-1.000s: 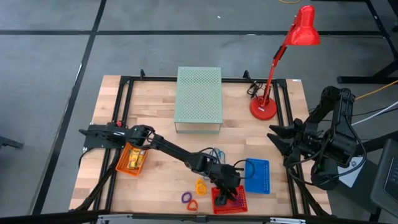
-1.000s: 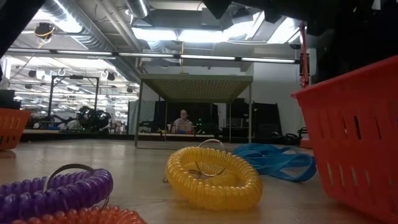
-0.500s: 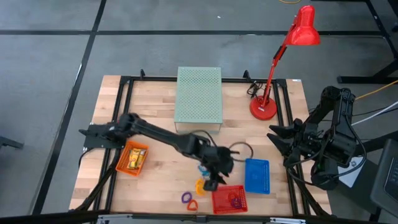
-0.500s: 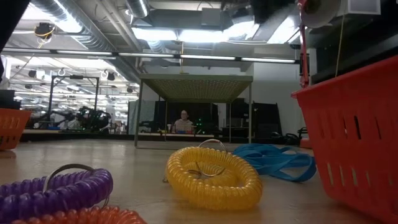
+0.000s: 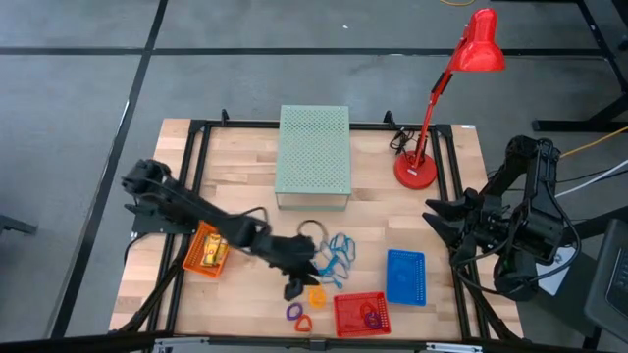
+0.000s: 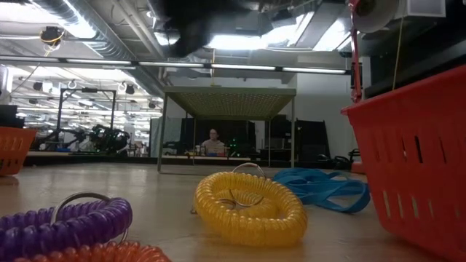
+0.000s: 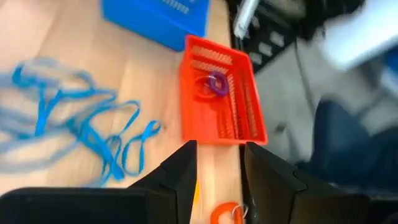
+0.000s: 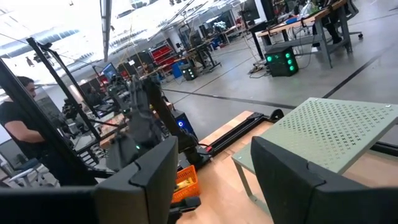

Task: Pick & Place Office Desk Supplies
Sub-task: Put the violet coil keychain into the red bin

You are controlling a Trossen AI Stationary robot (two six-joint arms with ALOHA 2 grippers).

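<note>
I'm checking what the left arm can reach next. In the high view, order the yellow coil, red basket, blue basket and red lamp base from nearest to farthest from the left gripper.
From the left gripper:
1. Yellow coil, right beside it.
2. Red basket, at the front edge.
3. Blue basket, farther right.
4. Red lamp base, back right.

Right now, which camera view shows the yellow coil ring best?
The low view: the yellow coil ring fills the foreground, with its coils and metal loop clear. The high view shows it only as a small yellow spot beside the left fingers. The right wrist view doesn't show it, and the left wrist view catches at most a yellow sliver.
</note>
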